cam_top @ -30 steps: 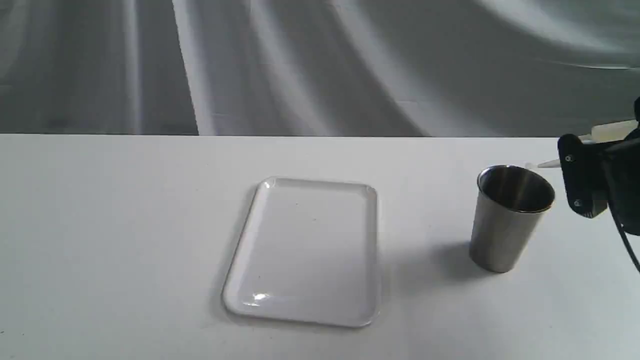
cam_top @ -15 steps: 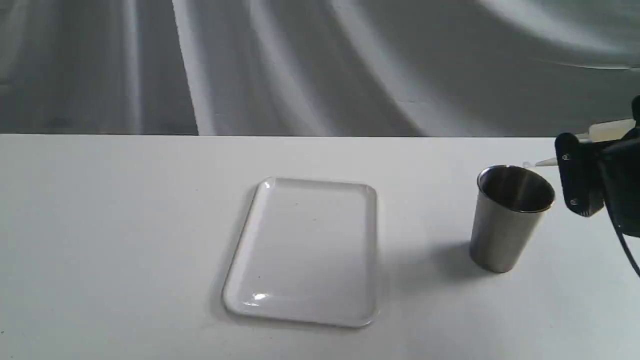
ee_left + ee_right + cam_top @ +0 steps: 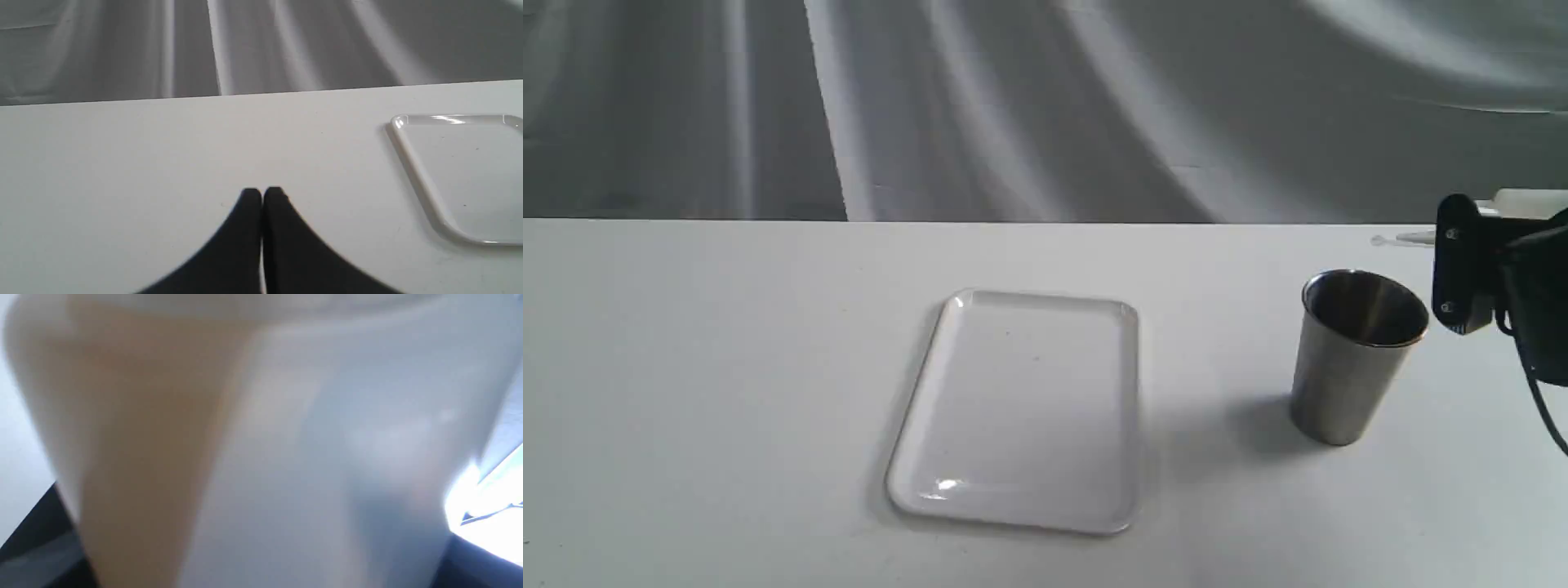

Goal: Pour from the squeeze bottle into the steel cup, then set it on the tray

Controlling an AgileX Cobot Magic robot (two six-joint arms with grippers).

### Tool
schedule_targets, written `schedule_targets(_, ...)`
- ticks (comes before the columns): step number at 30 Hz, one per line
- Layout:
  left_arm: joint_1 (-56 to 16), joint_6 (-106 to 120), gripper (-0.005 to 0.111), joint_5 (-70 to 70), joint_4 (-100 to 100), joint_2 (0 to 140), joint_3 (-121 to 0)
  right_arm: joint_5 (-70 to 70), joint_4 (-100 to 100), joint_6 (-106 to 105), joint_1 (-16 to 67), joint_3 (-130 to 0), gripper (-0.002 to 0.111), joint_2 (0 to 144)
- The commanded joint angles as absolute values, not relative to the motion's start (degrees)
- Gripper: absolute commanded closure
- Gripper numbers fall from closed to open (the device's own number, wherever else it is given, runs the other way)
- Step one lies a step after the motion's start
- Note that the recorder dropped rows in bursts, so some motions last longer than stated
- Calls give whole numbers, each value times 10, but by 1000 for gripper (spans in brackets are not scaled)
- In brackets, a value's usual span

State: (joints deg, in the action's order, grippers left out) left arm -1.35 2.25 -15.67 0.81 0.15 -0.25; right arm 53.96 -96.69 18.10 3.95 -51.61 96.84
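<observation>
The right pincer [image 3: 1460, 249] grips the squeeze bottle [image 3: 1525, 201] and holds it level, its nozzle pointing left above the steel cup [image 3: 1354, 367]. The left pincer [image 3: 261, 195], jaws closed, points across the surface [image 3: 122, 163] beside the tray [image 3: 412, 163].

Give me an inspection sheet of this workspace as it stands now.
Surface: white table, bare apart from the job's things.
Job's things: tray flat near the middle, nothing on it. Steel cup upright to the tray's right, apart from it. Squeeze bottle held about level, higher than the cup's rim, with its nozzle toward the cup's side; amber liquid shows in the right wrist view; no stream seen.
Clutter: nothing seen.
Grippers: left gripper shut, empty, over bare table. Right gripper shut on the squeeze bottle.
Cables: one black cable hanging by the right arm, clear of the cup.
Surroundings: grey draped cloth behind the table.
</observation>
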Motion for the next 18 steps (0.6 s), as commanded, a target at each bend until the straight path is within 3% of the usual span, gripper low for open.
schedule_targets(1,-13,20,107,-152,9,0,0,569,-970,203,39,-518,108,964)
schedule_targets(7,-13,21,107,-152,9,0,0,595,-968,253,31,-518,108,964)
schedule_targets(18,-13,20,107,-152,9,0,0,518,-970,287,14,-506,108,964)
